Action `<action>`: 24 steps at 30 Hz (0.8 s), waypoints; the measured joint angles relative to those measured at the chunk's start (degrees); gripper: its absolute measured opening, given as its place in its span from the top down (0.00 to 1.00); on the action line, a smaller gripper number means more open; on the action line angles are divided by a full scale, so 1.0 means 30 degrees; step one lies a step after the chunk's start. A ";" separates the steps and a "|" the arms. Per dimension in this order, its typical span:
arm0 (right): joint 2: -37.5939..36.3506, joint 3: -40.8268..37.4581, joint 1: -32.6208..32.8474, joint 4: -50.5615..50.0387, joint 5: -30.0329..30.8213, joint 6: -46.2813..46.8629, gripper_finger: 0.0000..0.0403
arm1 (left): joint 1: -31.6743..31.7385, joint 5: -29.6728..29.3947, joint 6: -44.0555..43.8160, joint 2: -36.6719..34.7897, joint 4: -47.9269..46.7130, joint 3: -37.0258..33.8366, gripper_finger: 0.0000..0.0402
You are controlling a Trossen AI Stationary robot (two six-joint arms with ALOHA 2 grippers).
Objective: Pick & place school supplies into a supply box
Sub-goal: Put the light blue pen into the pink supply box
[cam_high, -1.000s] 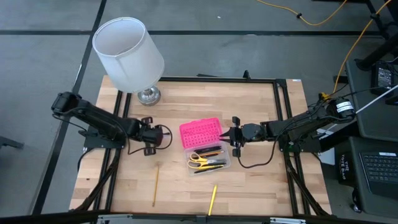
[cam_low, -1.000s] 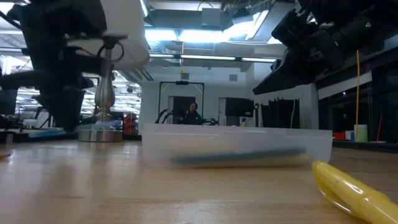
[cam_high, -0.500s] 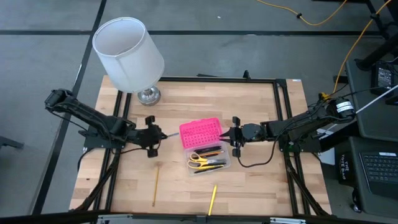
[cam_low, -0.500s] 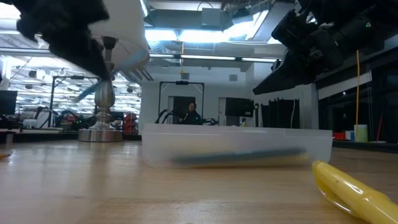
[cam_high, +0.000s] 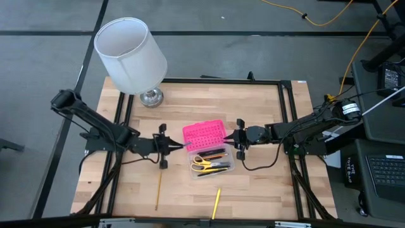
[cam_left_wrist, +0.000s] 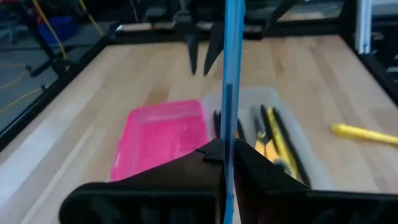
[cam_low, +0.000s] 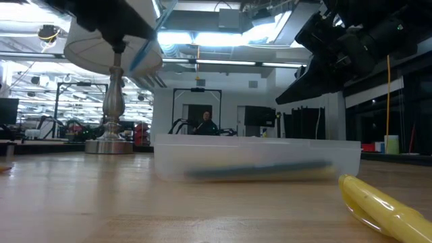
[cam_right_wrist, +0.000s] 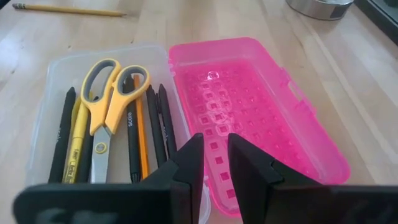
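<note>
My left claw (cam_high: 181, 146) pinches a thin blue pen (cam_left_wrist: 234, 74), pointing lengthwise at the clear, pink-lidded plastic box (cam_high: 212, 166) just ahead.

A robotics lab: framed wooden bench (cam_high: 190, 101), trailing yellow cables (cam_high: 354, 57), ceiling strip lights (cam_low: 202, 37), equipment racks (cam_low: 196, 108).

A: What do you have around the bench?

B: You're on a light wooden table (cam_high: 253, 107) in a black frame, on grey floor (cam_high: 221, 16). 1 white-shaded lamp (cam_high: 130, 54) stands at its far left corner. Yellow cables (cam_high: 316, 16) cross the floor.

A: And beyond?

B: You'll see ceiling lights (cam_low: 202, 37) and 1 person (cam_low: 208, 123) seated far back.
</note>
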 joint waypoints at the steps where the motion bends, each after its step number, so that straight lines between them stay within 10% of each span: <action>1: 0.0000 0.0000 0.0000 -0.0005 0.0005 -0.0012 0.81 | -0.0085 0.0069 0.0163 0.0280 0.0494 0.0003 0.99; 15: 0.0000 0.0000 0.0000 -0.0041 0.0019 0.0549 0.81 | -0.0536 0.0500 0.1651 0.2846 0.2168 0.0003 0.99; 24: -0.0002 0.0000 -0.0066 0.1300 0.0024 -0.0706 0.81 | -0.0056 0.4135 0.4962 0.2759 0.5164 0.0003 0.99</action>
